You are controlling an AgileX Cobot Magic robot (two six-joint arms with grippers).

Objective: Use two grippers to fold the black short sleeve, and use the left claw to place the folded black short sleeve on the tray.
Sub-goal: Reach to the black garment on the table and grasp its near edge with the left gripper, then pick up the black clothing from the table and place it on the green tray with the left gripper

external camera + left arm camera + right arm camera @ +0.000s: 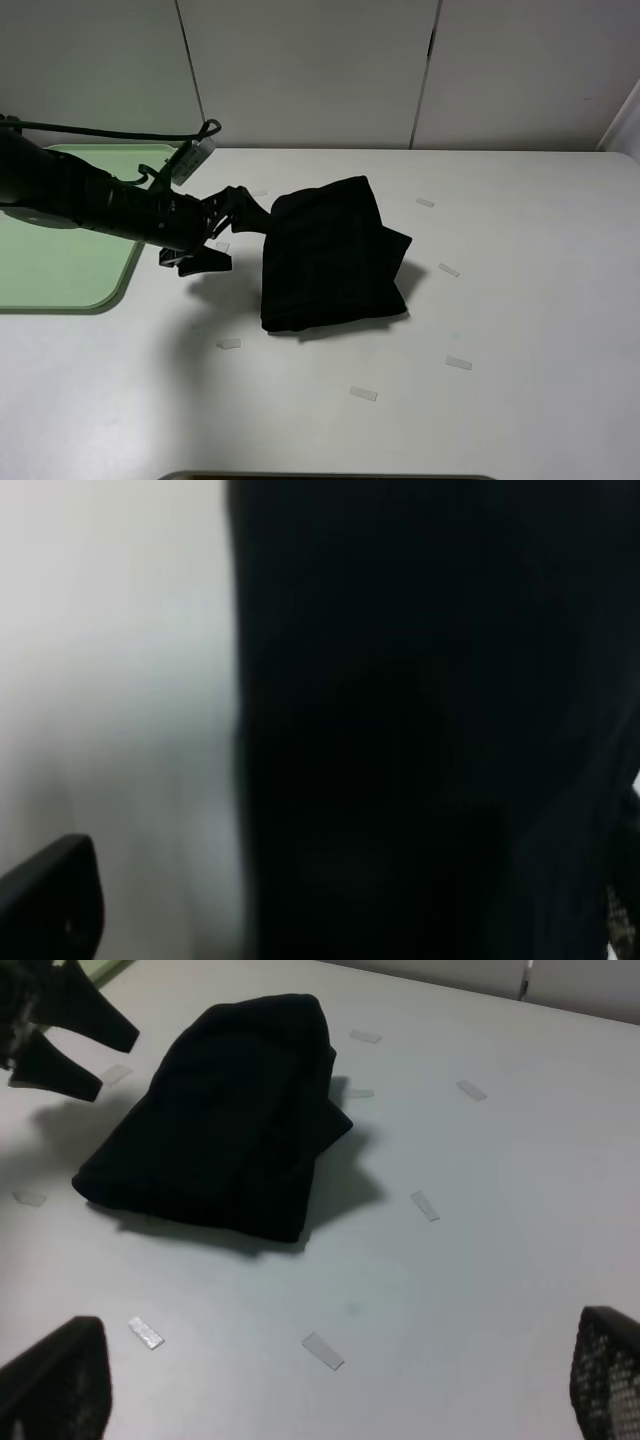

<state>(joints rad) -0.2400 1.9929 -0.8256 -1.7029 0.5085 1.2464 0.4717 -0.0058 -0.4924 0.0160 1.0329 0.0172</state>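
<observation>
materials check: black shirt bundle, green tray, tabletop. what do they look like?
Black shirt: soft matte fabric, probably cotton knit; it slumps and creases in folds.
Tray: pale green, smooth with a rounded raised rim, likely moulded plastic.
Table: flat white, low sheen, perhaps laminate; cannot tell for sure.

Even, soft overhead light leaves the white counter point(520, 300) bright without glare in the high view, and the black short sleeve point(330, 255) casts only a faint, diffuse shadow along its near and right edges. The left wrist view is badly out of focus, half pale blur, half featureless black. The right wrist view is sharper, with blurred dark fingertips point(55, 1380) at its corners.
</observation>
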